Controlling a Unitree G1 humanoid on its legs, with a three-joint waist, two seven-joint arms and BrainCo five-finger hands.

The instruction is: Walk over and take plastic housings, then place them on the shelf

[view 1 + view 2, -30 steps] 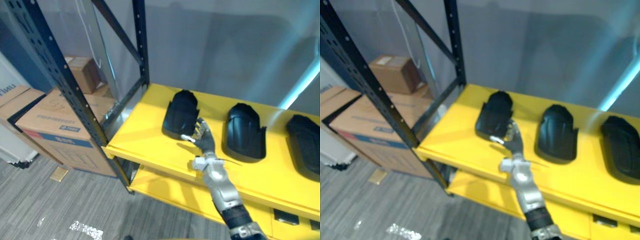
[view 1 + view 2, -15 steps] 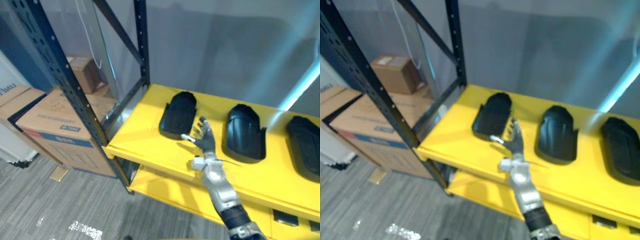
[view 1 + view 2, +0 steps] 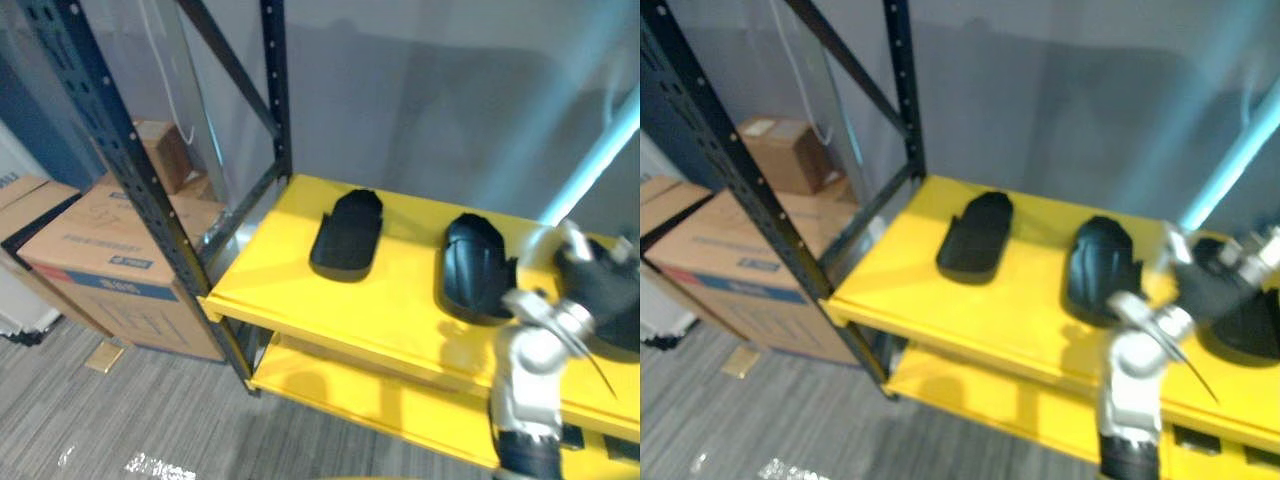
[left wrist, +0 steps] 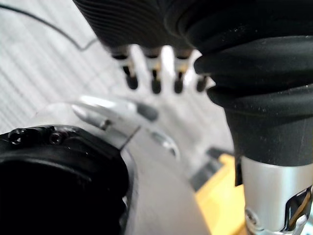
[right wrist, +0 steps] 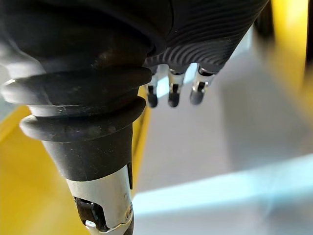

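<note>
Three black plastic housings lie in a row on the yellow shelf (image 3: 290, 285): one at the left (image 3: 345, 232), one in the middle (image 3: 474, 268) and one at the right (image 3: 1250, 325), partly hidden. My right hand (image 3: 597, 283) is raised in front of the right housing, close to the camera, open and holding nothing. Its straight fingers (image 5: 171, 93) hang free in the right wrist view. In the left wrist view, my left hand's fingers (image 4: 154, 78) are straight too, over grey floor, with nothing in them.
Black perforated uprights (image 3: 135, 180) and a diagonal brace frame the shelf's left end. Cardboard boxes (image 3: 105, 255) stand on the floor left of the rack. A lower yellow shelf (image 3: 350, 390) sits beneath. A grey wall is behind.
My right hand has left the left housing and swung right and up, to in front of the right housing. The left housing lies a little farther left. The view has shifted slightly.
</note>
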